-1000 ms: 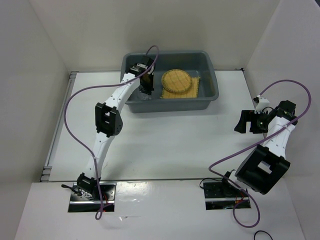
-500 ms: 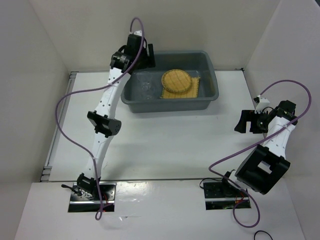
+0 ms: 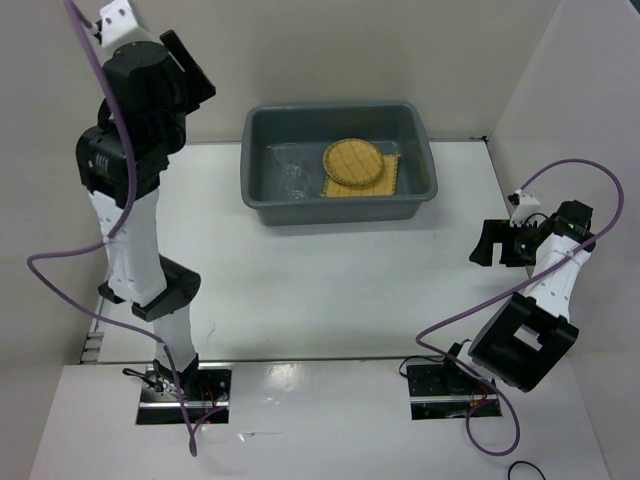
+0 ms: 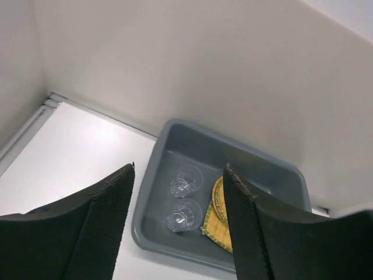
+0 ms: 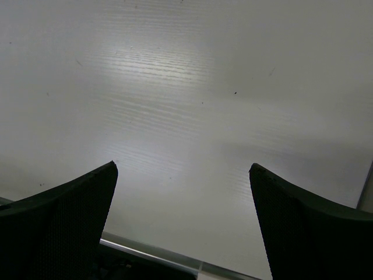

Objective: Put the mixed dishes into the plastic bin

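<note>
Grey plastic bin (image 3: 340,208), woven plate (image 3: 352,161) on mat (image 3: 393,180), clear glasses (image 4: 185,182) beside

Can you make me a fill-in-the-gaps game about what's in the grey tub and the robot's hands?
1. The round woven plate lies on top of the square yellow ___.
2. Beside the plate in the grey plastic bin there are ___ clear glasses.
3. The left gripper and the right gripper hold nothing, and both have their jaws ___.
Missing words: mat; two; open.
</note>
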Robot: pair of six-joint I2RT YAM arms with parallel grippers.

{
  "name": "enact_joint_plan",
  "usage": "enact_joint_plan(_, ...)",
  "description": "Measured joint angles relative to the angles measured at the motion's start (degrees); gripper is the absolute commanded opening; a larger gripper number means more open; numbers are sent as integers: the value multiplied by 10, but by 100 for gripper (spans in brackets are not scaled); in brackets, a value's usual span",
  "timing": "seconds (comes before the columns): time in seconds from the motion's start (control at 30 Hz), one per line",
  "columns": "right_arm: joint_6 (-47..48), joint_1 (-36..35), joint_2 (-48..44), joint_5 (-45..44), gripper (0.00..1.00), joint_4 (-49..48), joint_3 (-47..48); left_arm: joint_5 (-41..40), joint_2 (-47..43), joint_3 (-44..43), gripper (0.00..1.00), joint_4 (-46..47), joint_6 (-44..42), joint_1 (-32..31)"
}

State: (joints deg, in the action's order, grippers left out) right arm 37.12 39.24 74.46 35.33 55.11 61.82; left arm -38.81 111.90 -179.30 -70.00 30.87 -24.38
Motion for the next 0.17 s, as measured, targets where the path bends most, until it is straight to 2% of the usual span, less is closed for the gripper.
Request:
enact_joint_plan(0.03,0,0,0,0,98,0,0,-22,-13,5,74,-8,6,-8)
enact_joint_plan(0.07,0,0,0,0,98,0,0,-39,-22,8,83,-12,7,-11)
enact_joint_plan(0.17,0,0,0,-1,98,-1,0,-86,-41,12,100,-10,-7,-11)
